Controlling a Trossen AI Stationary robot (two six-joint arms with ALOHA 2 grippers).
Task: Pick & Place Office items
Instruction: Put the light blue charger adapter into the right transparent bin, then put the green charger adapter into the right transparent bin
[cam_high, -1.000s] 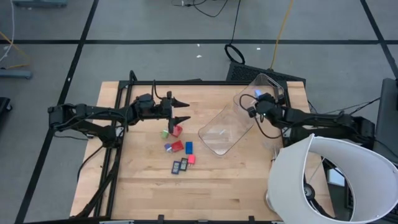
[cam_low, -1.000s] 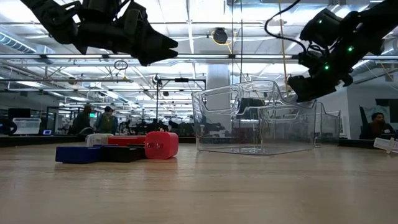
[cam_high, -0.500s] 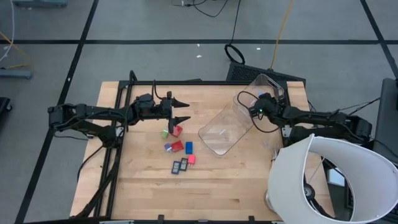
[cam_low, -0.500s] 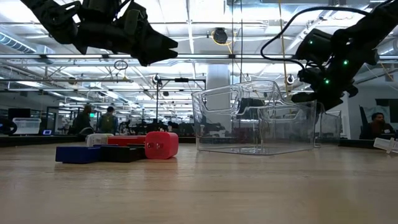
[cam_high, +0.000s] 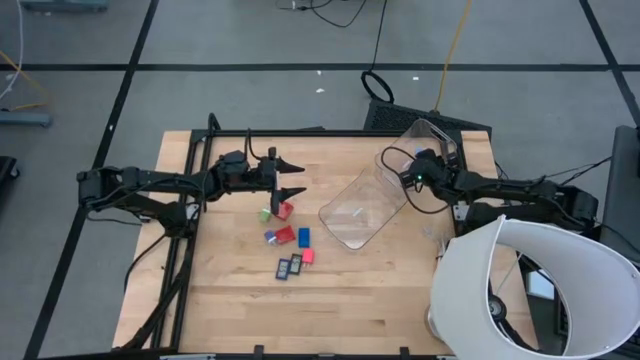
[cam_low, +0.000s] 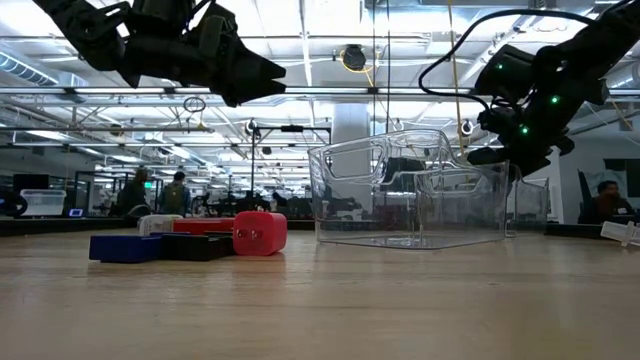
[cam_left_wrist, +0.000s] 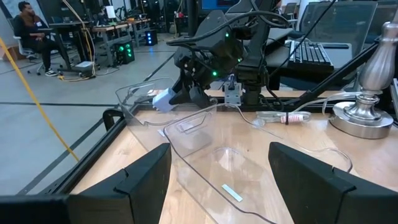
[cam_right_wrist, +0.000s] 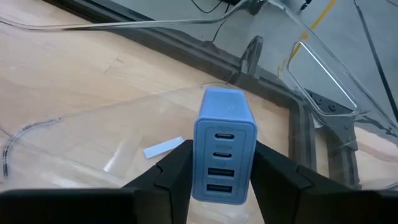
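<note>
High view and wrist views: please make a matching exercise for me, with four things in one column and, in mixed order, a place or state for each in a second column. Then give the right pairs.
Things
1. light-blue block
2. clear bin
3. two dark rectangles
4. left end effector

Places or states
A. open, holding nothing
B. flat on the table, beside a small red block
C. gripped by the right end effector
D. transparent, on the table below the right arm

Pairs: 1-C, 2-D, 3-B, 4-A

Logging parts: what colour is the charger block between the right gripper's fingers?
Light blue charger block, clearest in right wrist view.
</note>
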